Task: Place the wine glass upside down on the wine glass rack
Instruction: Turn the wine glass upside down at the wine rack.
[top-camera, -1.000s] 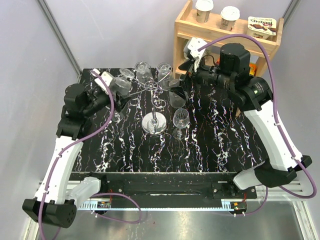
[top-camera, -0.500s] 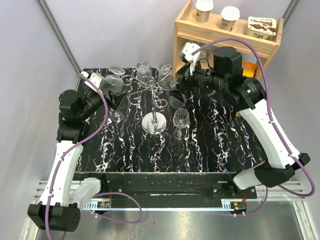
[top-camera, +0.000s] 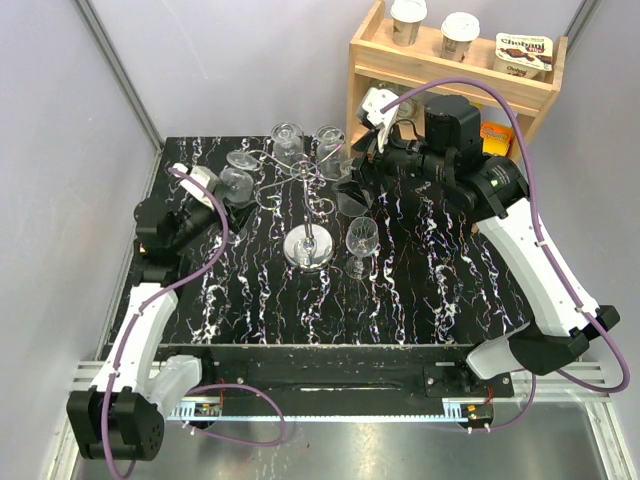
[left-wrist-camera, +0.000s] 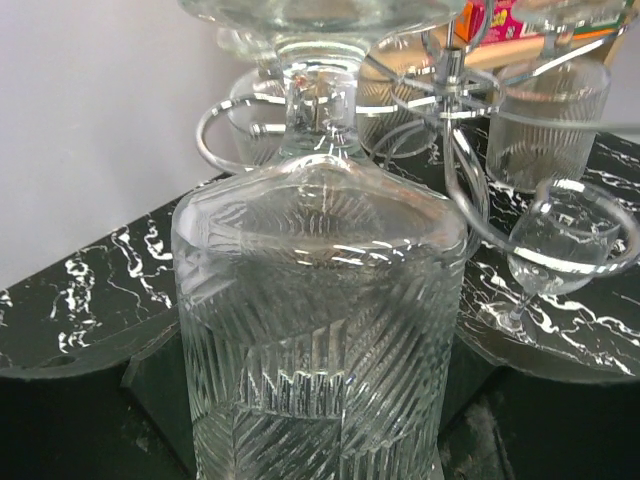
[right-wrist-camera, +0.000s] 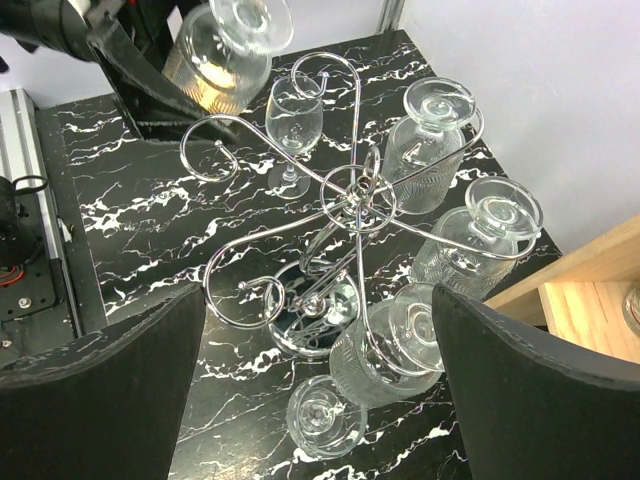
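The silver wire wine glass rack (top-camera: 308, 250) stands mid-table; its arms also show in the left wrist view (left-wrist-camera: 452, 70) and right wrist view (right-wrist-camera: 350, 190). My left gripper (top-camera: 222, 188) is shut on a ribbed wine glass (top-camera: 238, 182), held upside down beside the rack's left curled arms. The glass fills the left wrist view (left-wrist-camera: 320, 330), foot up near a wire loop, and hides most of the fingers. It shows top left in the right wrist view (right-wrist-camera: 210, 65). My right gripper (top-camera: 358, 172) (right-wrist-camera: 320, 390) is open and empty above the rack's right side.
Three ribbed glasses hang upside down on the rack (top-camera: 287, 140) (top-camera: 330, 145) (top-camera: 352, 195). Small upright glasses stand on the table beside the base (top-camera: 362, 238) (right-wrist-camera: 293, 120). A wooden shelf unit (top-camera: 450, 70) with cups stands at back right.
My left arm shifted and brought the held glass slightly down and nearer, still by the rack's left arms. My right arm sank a little, then stayed still.
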